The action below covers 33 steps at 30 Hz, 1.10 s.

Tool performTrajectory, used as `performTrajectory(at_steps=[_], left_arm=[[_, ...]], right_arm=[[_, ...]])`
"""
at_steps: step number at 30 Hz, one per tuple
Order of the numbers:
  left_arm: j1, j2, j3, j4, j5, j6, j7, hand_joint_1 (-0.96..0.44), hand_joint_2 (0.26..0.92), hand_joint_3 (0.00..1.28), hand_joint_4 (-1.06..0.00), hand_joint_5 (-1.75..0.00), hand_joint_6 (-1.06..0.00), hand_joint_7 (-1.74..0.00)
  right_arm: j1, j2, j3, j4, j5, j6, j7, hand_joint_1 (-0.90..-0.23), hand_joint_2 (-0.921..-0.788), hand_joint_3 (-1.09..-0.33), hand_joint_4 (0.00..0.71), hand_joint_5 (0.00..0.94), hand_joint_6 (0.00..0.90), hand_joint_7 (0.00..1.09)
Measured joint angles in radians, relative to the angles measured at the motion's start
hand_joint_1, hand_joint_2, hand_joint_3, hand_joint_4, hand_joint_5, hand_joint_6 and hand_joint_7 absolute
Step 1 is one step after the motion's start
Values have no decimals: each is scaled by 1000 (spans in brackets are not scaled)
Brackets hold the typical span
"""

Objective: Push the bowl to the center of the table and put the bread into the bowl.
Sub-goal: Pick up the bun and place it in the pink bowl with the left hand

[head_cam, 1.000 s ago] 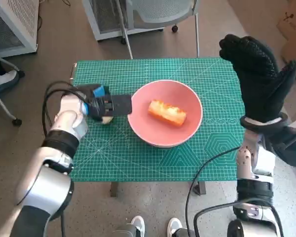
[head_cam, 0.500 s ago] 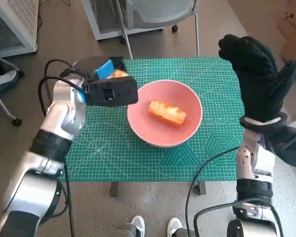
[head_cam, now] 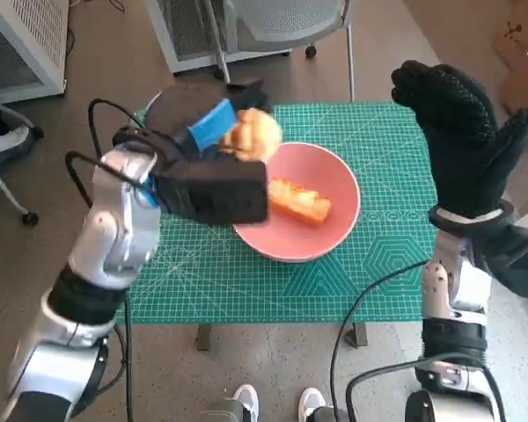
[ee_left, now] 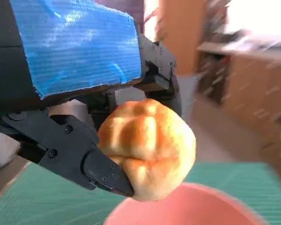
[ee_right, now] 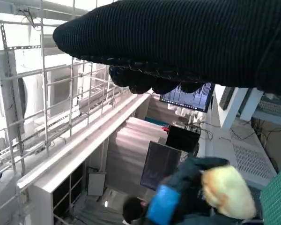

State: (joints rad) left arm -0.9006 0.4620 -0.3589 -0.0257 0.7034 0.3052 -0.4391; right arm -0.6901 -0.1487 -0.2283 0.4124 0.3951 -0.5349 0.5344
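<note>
A pink bowl (head_cam: 334,224) sits near the middle of the green mat, with an oblong piece of bread (head_cam: 299,202) lying inside it. My left hand (head_cam: 213,154) holds a round bread roll (head_cam: 253,134) in the air above the bowl's left rim; the left wrist view shows the roll (ee_left: 147,147) gripped by the black fingers (ee_left: 91,159), with the bowl's rim (ee_left: 192,206) below. The right wrist view also shows the roll (ee_right: 227,192) from far off. My right hand (head_cam: 462,132) is raised at the table's right edge, fingers spread, holding nothing.
The green cutting mat (head_cam: 370,281) covers the small table. A chair base (head_cam: 273,26) and a white cabinet (head_cam: 22,40) stand beyond the far edge. Shoes (head_cam: 246,404) show on the floor near the front edge. A person (ee_right: 131,211) and monitors appear in the right wrist view.
My left hand has lifted the roll from the mat at the bowl's left and carried it up and right, over the bowl's left rim. The right hand has stayed put.
</note>
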Motion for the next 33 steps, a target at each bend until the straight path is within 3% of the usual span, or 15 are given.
performTrajectory(at_steps=[6, 20, 24, 25, 26, 27, 29, 33], left_arm=[[-4, -57, -41, -63, 6, -24, -12, 2, 911, 32, -762, -1156, -680, -1048], [-22, -132, -128, 177, 33, -67, -46, 3, 915, 50, -750, -1116, -626, -1161], [-31, -151, -124, 248, 21, -75, -47, 2, 919, 119, -697, -1218, -515, -1213], [-31, -156, -124, 261, 18, -74, -49, -5, 873, 146, -503, -949, -372, -1025], [-31, -159, -123, 271, 11, -71, -53, -9, 849, 151, -425, -686, -313, -839], [-31, -163, -122, 282, 2, -66, -61, -11, 843, 148, -407, -575, -298, -763], [-31, -169, -118, 294, -13, -52, -81, -111, 819, 130, -239, -243, -165, -530], [-31, -179, -104, 296, -40, -22, -105, -253, 823, 92, -125, -65, -96, -373]], right_arm=[[3, 10, 4, 3, 2, 0, 0, -596, -921, -599, 339, 2, 381, 5], [32, 9, 0, -20, 3, 0, -1, -595, -921, -603, 347, 4, 385, 6], [42, 8, -1, -29, 1, 0, -7, -594, -921, -603, 347, 4, 387, 6], [44, 8, -1, -33, 1, 0, -11, -594, -921, -603, 347, 4, 387, 6], [44, 8, -1, -35, -1, 0, -12, -594, -921, -603, 348, 4, 387, 6], [45, 8, 0, -38, -3, 0, -14, -594, -921, -603, 348, 4, 387, 6], [45, 8, -1, -43, -5, 0, -20, -594, -921, -604, 349, 4, 387, 6], [47, 9, 1, -53, -7, 0, -34, -594, -921, -604, 352, 5, 387, 5]])
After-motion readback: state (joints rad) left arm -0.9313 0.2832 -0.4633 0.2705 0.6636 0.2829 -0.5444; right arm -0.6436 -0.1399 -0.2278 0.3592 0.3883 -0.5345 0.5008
